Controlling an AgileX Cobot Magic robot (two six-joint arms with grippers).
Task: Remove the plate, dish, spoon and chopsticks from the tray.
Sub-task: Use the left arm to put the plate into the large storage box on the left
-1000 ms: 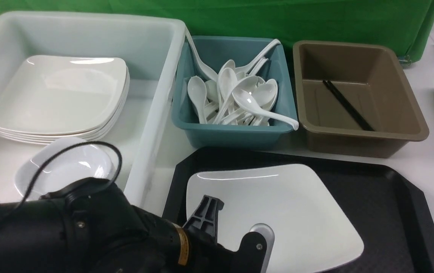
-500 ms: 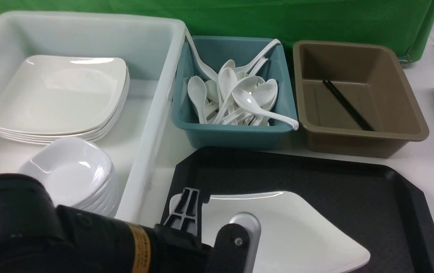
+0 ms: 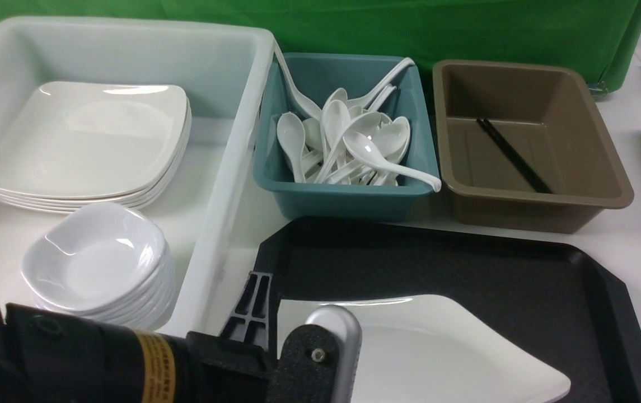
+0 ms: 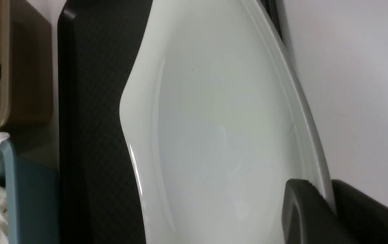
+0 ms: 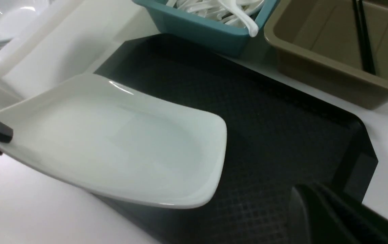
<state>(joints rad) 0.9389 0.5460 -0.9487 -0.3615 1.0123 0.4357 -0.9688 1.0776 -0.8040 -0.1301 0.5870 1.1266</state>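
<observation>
Presently the left gripper (image 4: pixel 329 200) is clenched on the rim of the plate (image 3: pixel 438 347), one finger above the rim and one below, as the left wrist view shows. We note the plate is tilted, with its gripped edge raised at the tray's near left corner and its far corner lower over the tray (image 3: pixel 522 268). We cannot tell whether that low corner touches the tray's surface.

The right gripper (image 5: pixel 307 195) has its fingers pressed together with nothing between them, and it sits above the tray's right part.

The chopsticks (image 3: pixel 513 154) lie diagonally on the floor of the brown tub (image 3: pixel 533 207), behind the tray. The teal tub (image 3: pixel 348 198) beside it holds a heap of white soup spoons (image 3: pixel 354 145), one handle hanging over its front right corner. The white bin (image 3: pixel 225 168) on the left holds a stack of large plates (image 3: pixel 85 140) at the back and a stack of small dishes (image 3: pixel 96 260) in front.

Writing: an amber band (image 3: pixel 155 366) rings the left arm. Its dark print is too blurred to read.
</observation>
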